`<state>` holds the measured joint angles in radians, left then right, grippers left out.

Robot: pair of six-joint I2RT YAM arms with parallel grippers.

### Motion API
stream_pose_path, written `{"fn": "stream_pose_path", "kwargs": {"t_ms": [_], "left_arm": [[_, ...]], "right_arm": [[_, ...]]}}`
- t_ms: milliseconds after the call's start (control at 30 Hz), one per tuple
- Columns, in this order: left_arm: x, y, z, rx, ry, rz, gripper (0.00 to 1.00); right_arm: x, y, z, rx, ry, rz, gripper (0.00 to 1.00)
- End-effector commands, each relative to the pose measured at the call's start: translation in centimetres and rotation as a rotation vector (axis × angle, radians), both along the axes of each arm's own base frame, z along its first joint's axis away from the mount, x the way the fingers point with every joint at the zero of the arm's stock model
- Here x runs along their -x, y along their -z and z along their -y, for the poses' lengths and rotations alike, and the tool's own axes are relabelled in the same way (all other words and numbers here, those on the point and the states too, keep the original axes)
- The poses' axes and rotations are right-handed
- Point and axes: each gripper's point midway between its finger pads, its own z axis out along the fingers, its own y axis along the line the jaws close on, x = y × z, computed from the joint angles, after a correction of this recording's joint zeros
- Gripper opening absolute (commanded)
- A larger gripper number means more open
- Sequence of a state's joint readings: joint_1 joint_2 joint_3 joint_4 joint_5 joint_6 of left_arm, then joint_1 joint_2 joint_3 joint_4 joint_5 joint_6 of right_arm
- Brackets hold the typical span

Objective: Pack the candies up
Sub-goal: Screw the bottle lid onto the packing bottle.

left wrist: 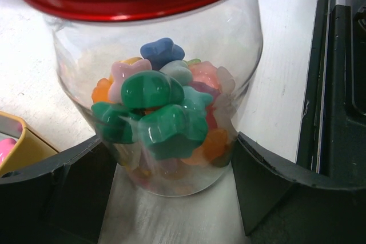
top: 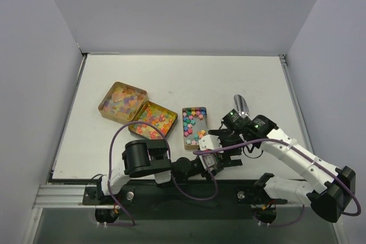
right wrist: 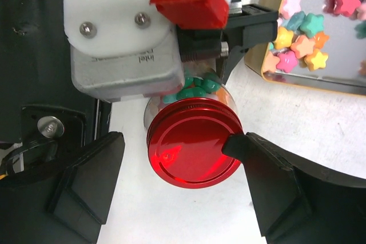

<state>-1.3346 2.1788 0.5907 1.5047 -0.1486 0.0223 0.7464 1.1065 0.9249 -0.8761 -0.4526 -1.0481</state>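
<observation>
A glass jar (left wrist: 240, 44) with a red screw lid (right wrist: 191, 147) stands on the table, part filled with star-shaped candies (left wrist: 151, 92) in green, blue, pink and orange. My left gripper (left wrist: 171, 141) is shut on the jar's lower body, a finger against each side. My right gripper (right wrist: 174, 141) hangs open over the lid. Its right fingertip (right wrist: 234, 144) touches the lid's rim and its left finger stands apart. More candies (right wrist: 311, 27) lie in a tin (right wrist: 274, 78) beside the jar. In the top view both grippers meet near the table's front edge and hide the jar.
Three open gold tins of candies sit mid-table: one rectangular (top: 194, 125) and two hinged halves (top: 153, 121) (top: 122, 100). A metal scoop (top: 242, 106) lies right of the rectangular tin. The black base rail (top: 189, 190) runs along the near edge, close in front of the jar.
</observation>
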Motion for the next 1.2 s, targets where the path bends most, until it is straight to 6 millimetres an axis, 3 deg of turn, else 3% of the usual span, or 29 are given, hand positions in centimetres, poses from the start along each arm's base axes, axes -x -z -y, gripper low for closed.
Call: {"fn": "stream_pose_path", "kwargs": {"t_ms": [0, 233, 433, 700, 800, 867, 1167], "left_arm": [[-0.7, 0.1, -1.0, 0.038, -0.041, 0.001, 0.00], [-0.8, 0.3, -1.0, 0.034, -0.038, -0.008, 0.00], [-0.6, 0.4, -0.9, 0.029, -0.028, -0.010, 0.00], [-0.2, 0.6, -0.7, 0.028, -0.006, -0.010, 0.00], [-0.1, 0.6, -0.8, 0.026, 0.002, -0.010, 0.00], [-0.2, 0.6, -0.8, 0.027, 0.000, -0.008, 0.00], [-0.2, 1.0, -0.7, 0.016, -0.003, -0.015, 0.00]], "right_arm": [[3.5, 1.5, 4.9, 0.172, 0.115, -0.142, 0.83], [4.8, 1.8, 6.4, 0.191, 0.183, -0.195, 0.83], [3.4, 0.9, 6.7, 0.156, 0.264, -0.169, 0.83], [1.2, -3.0, 2.0, -0.026, 0.321, -0.215, 0.83], [0.0, -4.1, 1.1, -0.055, 0.336, -0.189, 0.84], [-0.8, -4.6, 1.1, -0.059, 0.311, -0.149, 0.84], [0.6, -3.7, 0.3, -0.098, -0.019, -0.095, 0.86]]}}
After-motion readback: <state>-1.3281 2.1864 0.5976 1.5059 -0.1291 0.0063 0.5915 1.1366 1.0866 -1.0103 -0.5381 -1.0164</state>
